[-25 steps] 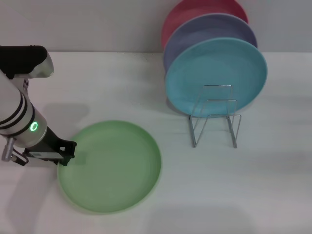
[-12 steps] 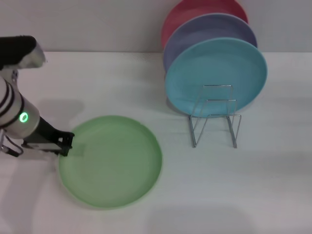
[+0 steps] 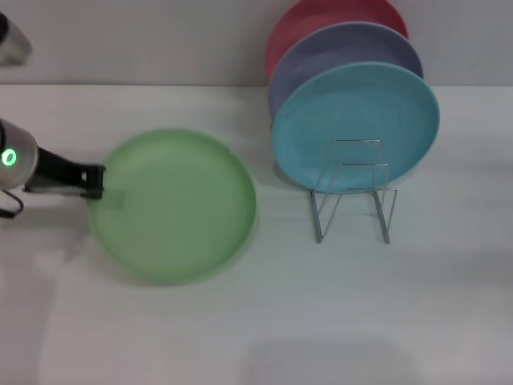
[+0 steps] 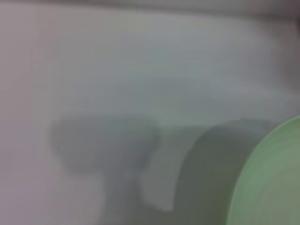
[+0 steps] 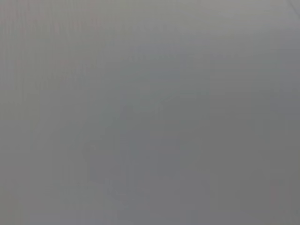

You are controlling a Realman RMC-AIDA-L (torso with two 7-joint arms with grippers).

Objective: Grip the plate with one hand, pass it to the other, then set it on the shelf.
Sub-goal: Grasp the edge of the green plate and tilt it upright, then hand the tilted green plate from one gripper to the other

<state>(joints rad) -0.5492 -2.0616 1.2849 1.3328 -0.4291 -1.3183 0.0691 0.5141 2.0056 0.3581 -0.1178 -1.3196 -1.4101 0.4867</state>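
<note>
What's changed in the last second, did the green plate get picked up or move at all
Yes. The left gripper, now clamped on the plate's left rim, has carried it up and away from the robot, off the table. The shelf and the turquoise plate, lavender plate and pink plate stayed put. The right gripper is out of view.

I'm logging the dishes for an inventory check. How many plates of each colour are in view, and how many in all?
Light green plate, held at its rim by the left gripper: 1
Turquoise plate: 1
Lavender plate: 1
Pink plate: 1
Total: 4 plates
</note>
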